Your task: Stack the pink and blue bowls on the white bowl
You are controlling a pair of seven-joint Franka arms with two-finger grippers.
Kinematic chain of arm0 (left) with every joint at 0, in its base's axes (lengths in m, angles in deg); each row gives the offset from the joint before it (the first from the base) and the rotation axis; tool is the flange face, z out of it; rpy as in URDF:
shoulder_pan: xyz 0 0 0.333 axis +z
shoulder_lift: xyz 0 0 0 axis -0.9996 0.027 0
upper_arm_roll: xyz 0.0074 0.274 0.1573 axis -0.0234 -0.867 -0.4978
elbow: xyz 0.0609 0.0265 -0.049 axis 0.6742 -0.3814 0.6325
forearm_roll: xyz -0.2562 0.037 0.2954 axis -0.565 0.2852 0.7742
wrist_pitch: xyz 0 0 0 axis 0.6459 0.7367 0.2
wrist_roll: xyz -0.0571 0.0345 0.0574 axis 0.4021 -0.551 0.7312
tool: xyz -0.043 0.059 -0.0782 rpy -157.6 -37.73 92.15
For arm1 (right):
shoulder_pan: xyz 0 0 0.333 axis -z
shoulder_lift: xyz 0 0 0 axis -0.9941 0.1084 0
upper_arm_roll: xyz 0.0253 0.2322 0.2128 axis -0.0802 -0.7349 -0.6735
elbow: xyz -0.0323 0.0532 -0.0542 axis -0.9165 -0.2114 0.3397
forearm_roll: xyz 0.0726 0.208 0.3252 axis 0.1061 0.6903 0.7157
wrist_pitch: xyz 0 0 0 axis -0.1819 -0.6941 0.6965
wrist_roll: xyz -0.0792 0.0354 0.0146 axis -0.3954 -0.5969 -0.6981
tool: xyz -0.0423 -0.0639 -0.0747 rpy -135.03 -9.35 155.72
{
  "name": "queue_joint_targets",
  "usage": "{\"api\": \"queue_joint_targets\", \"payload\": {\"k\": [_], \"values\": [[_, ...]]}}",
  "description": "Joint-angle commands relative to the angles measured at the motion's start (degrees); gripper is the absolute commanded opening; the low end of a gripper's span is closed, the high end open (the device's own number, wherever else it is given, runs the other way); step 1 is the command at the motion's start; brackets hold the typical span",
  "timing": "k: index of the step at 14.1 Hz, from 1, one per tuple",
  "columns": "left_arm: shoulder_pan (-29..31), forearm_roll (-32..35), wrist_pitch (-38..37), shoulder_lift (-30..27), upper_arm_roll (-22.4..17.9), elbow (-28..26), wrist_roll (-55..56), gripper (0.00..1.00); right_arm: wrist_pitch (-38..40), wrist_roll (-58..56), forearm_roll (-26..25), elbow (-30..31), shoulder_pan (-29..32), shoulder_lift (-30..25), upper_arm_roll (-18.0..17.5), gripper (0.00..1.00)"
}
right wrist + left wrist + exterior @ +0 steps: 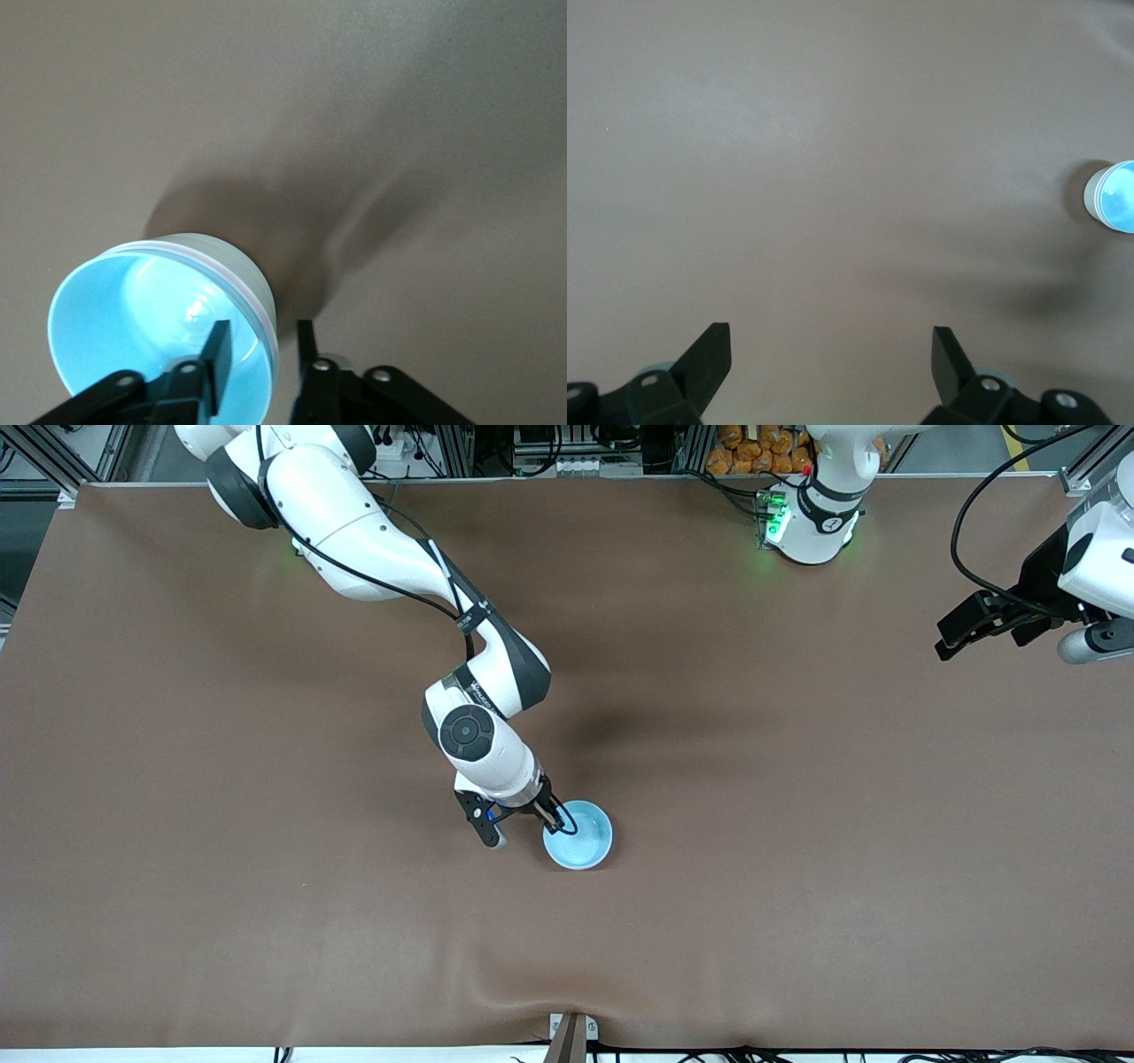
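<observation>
I see the glossy light-blue bowl [578, 834] topping the white-sided stack mid-table. My right gripper [556, 820] straddles its rim — fingers parted, one inside, one outside, seemingly letting go. Left gripper [961, 631] waits wide open, empty — well apart.

A brown mat [797, 797] covers the whole table, wrinkled at the edge nearest the front camera. Aluminium framing [53, 452] and cables [416, 452] line the edge by the robots' bases, with a heap of orange objects [757, 450] there.

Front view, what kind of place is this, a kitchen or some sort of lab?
Most likely a robotics lab, not a kitchen: two white robot arms are mounted along a brown-covered table, aluminium framing and loose cables run along its edge, and a stack with the blue bowl on top is the only tableware.
</observation>
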Motion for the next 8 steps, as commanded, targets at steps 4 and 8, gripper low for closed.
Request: {"api": "queue_joint_targets", "payload": {"k": [4,8], "values": [[0.15,-0.24,-0.15,-1.27,0.41,-0.4,0.12,1.0,4.64,-4.09,-1.41,-2.7,3.33,-3.33,-0.01,1.0],[0.15,-0.24,0.03,-1.27,0.85,-0.31,0.03,1.0,16.04,-18.23,-1.06,-2.7,10.53,-8.6,-0.36,1.0]]}}
